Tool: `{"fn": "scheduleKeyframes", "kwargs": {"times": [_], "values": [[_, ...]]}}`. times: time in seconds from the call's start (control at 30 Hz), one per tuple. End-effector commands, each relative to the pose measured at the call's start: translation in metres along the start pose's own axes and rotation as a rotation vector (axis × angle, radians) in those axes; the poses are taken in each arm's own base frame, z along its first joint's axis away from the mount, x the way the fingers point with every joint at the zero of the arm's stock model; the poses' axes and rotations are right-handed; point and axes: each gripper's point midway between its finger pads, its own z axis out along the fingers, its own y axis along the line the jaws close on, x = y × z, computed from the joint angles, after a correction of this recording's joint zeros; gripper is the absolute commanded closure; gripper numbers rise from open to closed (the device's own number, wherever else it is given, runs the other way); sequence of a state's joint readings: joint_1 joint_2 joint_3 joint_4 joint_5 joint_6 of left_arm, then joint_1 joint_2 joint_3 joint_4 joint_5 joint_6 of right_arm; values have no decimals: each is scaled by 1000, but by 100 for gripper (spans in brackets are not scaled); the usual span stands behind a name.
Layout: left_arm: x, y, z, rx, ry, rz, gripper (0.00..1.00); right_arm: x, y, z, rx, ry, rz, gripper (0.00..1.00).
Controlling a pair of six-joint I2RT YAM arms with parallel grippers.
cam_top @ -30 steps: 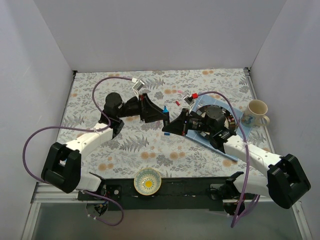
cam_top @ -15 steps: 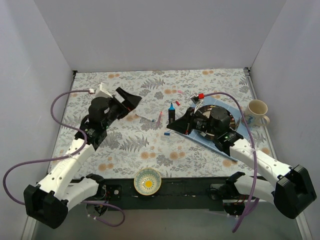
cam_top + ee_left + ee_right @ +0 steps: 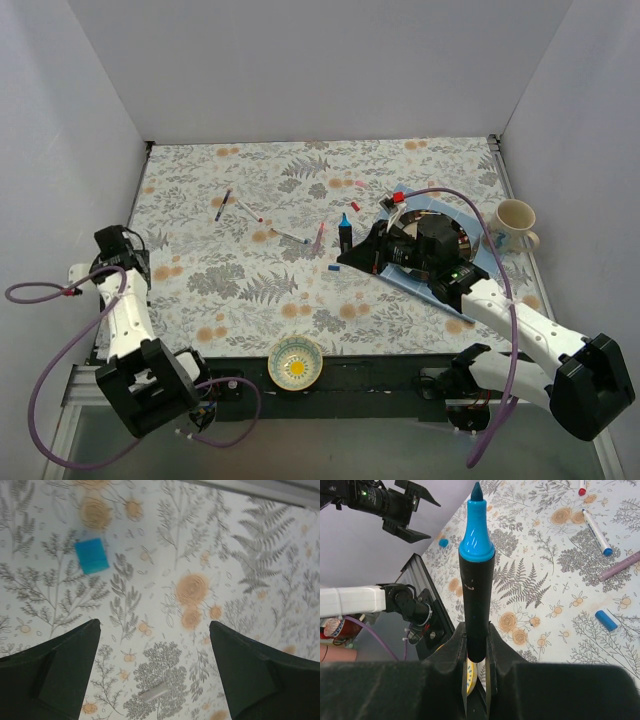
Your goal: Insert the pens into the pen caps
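**A:** Where is the marker?

**B:** The marker (image 3: 476, 590), black with a light-blue tip, is clamped in the right gripper (image 3: 476, 630) near the middle of the surface (image 3: 250, 290). Its long axis stands upright, across the gripper's fingers. The tip points up.

**A:** And the cap that matches it?

**B:** A light-blue cap (image 3: 91, 555) lies on the surface at the far left, well apart from the marker. It sits just below the left gripper (image 3: 155, 627), ahead and to the left of the gap between the jaws. Those jaws are spread wide and hold nothing.

**A:** So which arm is nearer to it?

**B:** The left, by far. My guess is that the left gripper has to drop onto the cap, lift it, and bring it in line with the marker's tip. I cannot tell which way the cap's open end faces.

**A:** Anything closer to the marker?

**B:** A blue cap (image 3: 333, 268) lies just beside the right gripper, and a pink pen (image 3: 319, 236) is near the marker's tip. That cap is a darker blue than the tip, so I doubt it fits.
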State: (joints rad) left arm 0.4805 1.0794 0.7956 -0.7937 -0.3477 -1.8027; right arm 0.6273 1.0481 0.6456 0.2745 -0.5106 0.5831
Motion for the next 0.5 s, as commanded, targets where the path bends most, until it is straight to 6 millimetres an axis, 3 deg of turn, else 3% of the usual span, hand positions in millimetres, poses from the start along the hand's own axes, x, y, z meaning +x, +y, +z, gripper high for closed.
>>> {"fn": "scheduleKeyframes", "kwargs": {"times": [0.0, 0.13, 0.3, 0.47], "values": [[-6, 44, 18, -201, 19, -113, 11, -25, 13, -4, -12, -47, -76, 99], [6, 53, 27, -243, 56, -133, 13, -26, 13, -6, -1, -51, -91, 99], [-8, 73, 42, -310, -48, -177, 14, -29, 17, -11, -2, -62, -108, 99], [-14, 71, 58, -324, -61, -161, 13, -31, 18, -14, 6, -75, -115, 99]]}}
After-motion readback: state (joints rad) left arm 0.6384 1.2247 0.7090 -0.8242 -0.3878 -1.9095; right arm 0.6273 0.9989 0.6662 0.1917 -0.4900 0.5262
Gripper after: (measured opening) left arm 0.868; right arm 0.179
